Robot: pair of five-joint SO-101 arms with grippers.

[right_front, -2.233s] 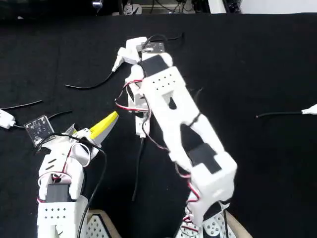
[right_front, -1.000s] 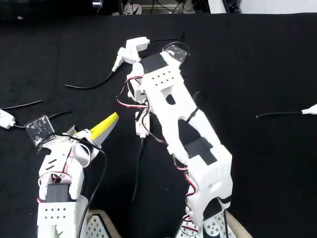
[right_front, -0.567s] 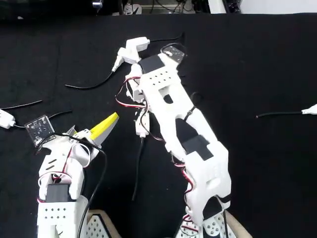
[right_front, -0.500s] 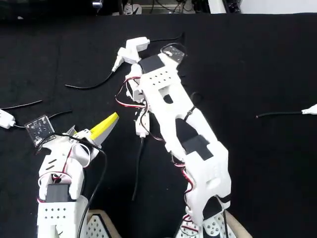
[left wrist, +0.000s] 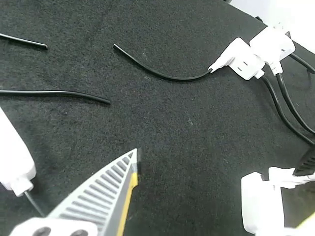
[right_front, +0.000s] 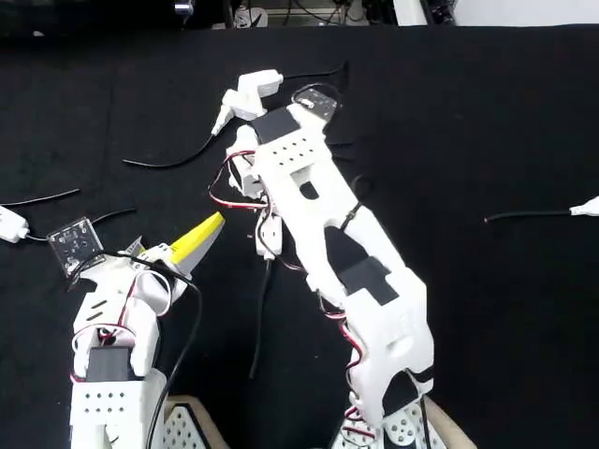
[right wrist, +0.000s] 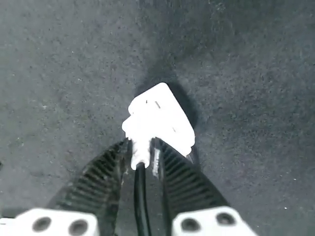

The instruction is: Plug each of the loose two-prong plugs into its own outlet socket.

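My right gripper (right wrist: 142,158) is shut on the neck of a white two-prong plug (right wrist: 160,120), whose black cable runs back between the fingers. In the high view this gripper (right_front: 267,238) hangs under the right arm at mid table, the cable (right_front: 260,318) trailing toward the front. A plug joined to a white outlet socket (right_front: 245,98) lies just beyond it; the left wrist view has that pair too (left wrist: 248,60). My left gripper (right_front: 173,245) stands open and holds nothing, near the front left, its yellow finger (right_front: 198,236) pointing at the right arm.
Another white plug (right_front: 11,224) (left wrist: 15,164) lies at the table's left edge, close beside the left arm. A further plug with a black cable (right_front: 585,207) lies at the far right edge. Loose black cables (right_front: 168,161) cross the black cloth at the left.
The right arm has swung slightly to the left and its wrist has turned, with the plug still held. The left arm has not moved.
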